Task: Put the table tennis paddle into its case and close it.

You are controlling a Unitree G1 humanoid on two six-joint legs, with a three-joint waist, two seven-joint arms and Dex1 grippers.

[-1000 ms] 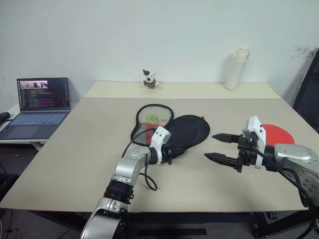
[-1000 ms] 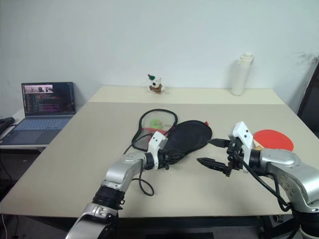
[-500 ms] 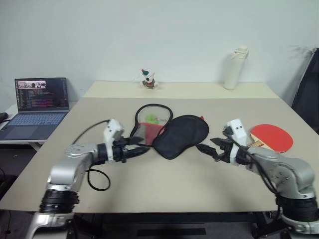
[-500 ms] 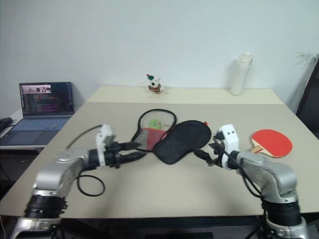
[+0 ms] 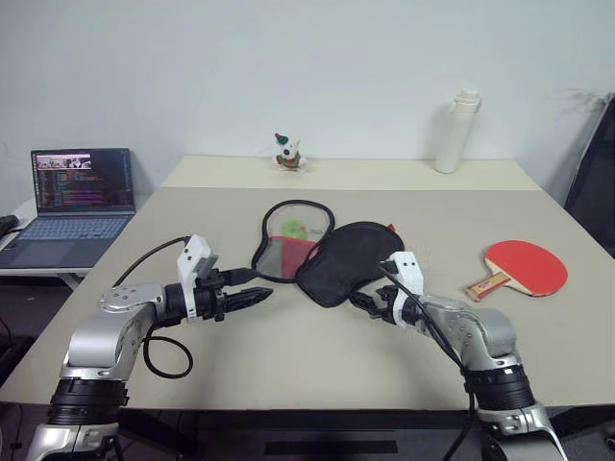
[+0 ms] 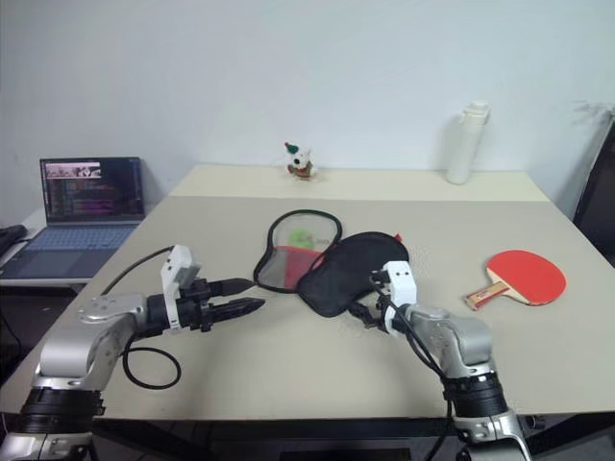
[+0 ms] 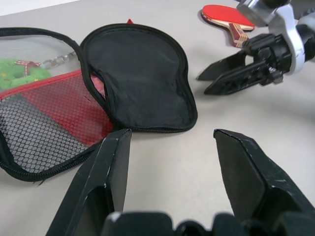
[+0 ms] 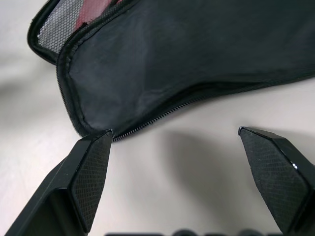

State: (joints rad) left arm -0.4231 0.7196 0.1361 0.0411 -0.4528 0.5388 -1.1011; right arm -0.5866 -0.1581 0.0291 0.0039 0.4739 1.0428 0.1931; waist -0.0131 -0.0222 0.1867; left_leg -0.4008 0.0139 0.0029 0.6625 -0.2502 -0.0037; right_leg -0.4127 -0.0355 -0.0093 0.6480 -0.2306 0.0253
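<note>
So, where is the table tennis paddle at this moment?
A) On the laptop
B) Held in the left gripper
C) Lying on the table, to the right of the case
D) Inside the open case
C: the table tennis paddle lies flat on the table, red face up, well to the right of the open case; neither the left gripper nor the right gripper holds it.

The left gripper (image 5: 252,291) is now just by the left rim of the case (image 5: 341,259), no longer resting at its near edge as it did a second ago. The right gripper (image 5: 360,303) has swung in from the right and dropped low, its wide-spread fingers now just beside the case's near black flap, the table tennis paddle (image 5: 519,268) uncovered behind it.
</note>
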